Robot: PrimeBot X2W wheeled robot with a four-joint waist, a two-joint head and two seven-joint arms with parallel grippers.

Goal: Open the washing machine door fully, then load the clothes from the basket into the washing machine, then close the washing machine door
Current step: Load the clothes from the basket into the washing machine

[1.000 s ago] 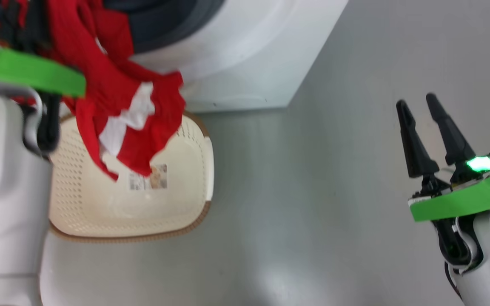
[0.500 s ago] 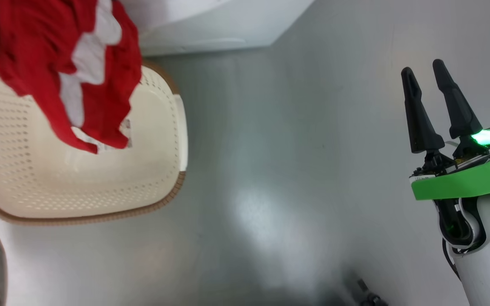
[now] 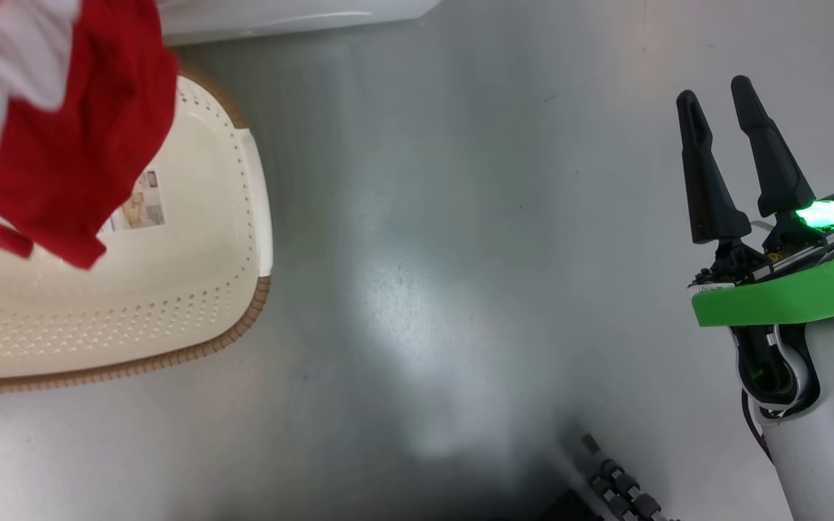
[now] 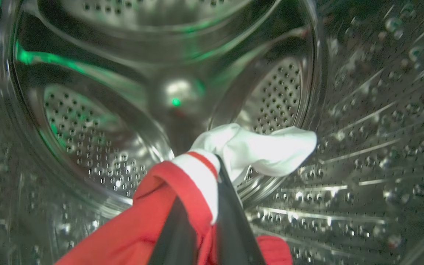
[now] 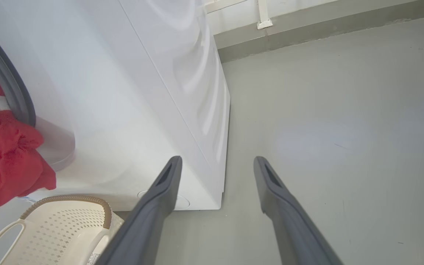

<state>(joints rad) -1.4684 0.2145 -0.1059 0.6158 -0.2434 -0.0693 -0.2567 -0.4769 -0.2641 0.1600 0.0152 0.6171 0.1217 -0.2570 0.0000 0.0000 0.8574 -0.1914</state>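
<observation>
In the left wrist view my left gripper (image 4: 205, 184) is shut on the red and white clothes (image 4: 197, 184) deep inside the washing machine's perforated steel drum (image 4: 98, 121). A white fold (image 4: 263, 149) sticks out past the fingers. In the head view the clothes (image 3: 77, 137) hang at the upper left over the cream basket (image 3: 192, 289), whose floor label (image 3: 138, 210) shows. The right wrist view shows the clothes (image 5: 9, 169) draped out of the grey gasket (image 5: 11, 84) of the white washing machine (image 5: 142, 92) above the basket (image 5: 61, 228). My right gripper (image 3: 714, 101) is open and holds nothing. The door is out of view.
Grey floor (image 3: 460, 253) stretches between the basket and my right arm. The machine's lower edge (image 3: 279, 18) runs along the top of the head view. My own dark base (image 3: 605, 485) shows at the bottom. A wall skirting (image 5: 307, 33) lies beyond the machine.
The head camera has shifted, sliding basket and machine up and left in the picture. The clothes still hang over the basket, its label still showing. The right gripper has moved down.
</observation>
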